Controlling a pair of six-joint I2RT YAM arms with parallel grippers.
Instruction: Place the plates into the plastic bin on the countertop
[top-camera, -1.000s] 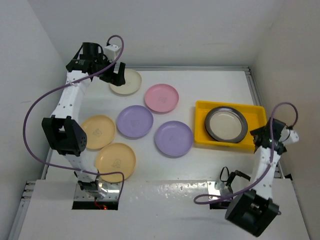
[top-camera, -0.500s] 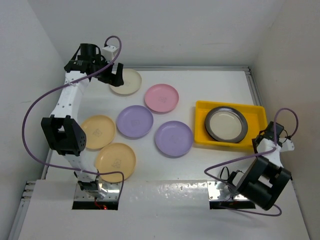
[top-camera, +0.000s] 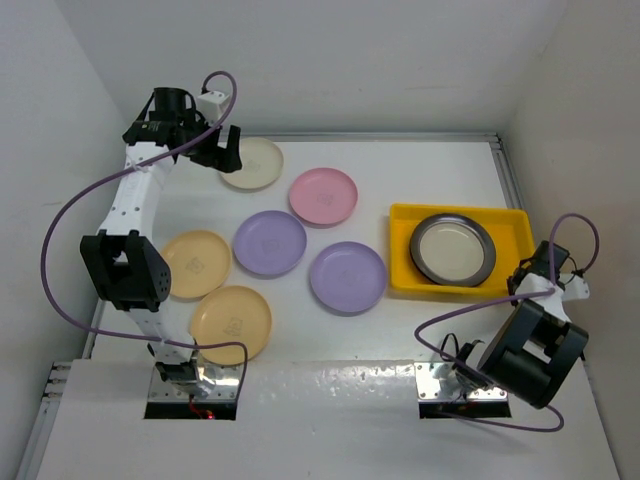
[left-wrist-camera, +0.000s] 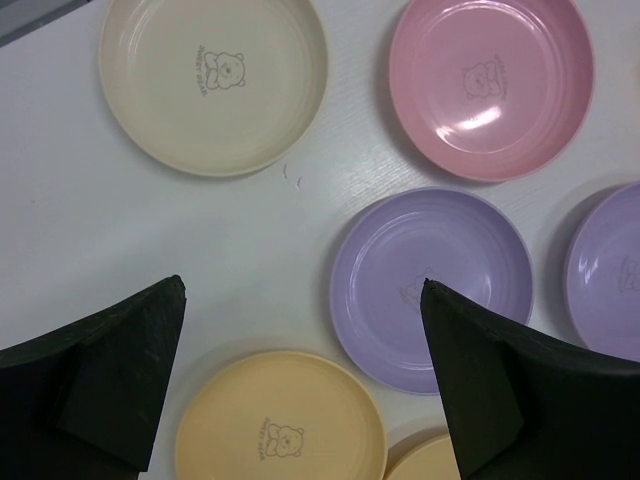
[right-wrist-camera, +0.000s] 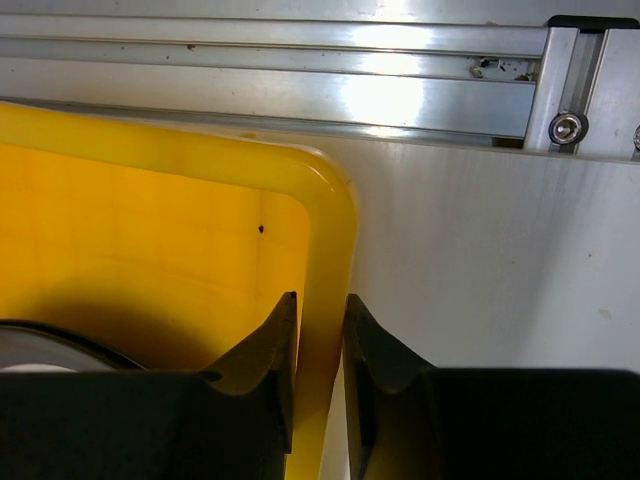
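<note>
Yellow plastic bin (top-camera: 405, 215) holds one silver plate (top-camera: 452, 249). Six coloured plates (top-camera: 347, 277) lie left of the bin on the countertop (top-camera: 440, 170).

From the left wrist, the left gripper (left-wrist-camera: 302, 290) gapes empty over plates far left of the bin, nearest the cream plate (left-wrist-camera: 213, 82).

From the right wrist, the right gripper (right-wrist-camera: 320, 300) pinches the bin's corner rim, probably steadying it. Next, the left must descend onto a plate's edge.

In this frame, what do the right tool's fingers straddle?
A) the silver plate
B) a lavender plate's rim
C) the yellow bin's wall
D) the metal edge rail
C: the right wrist view shows the right tool with one finger on each side of the yellow bin wall, near its corner.
</note>
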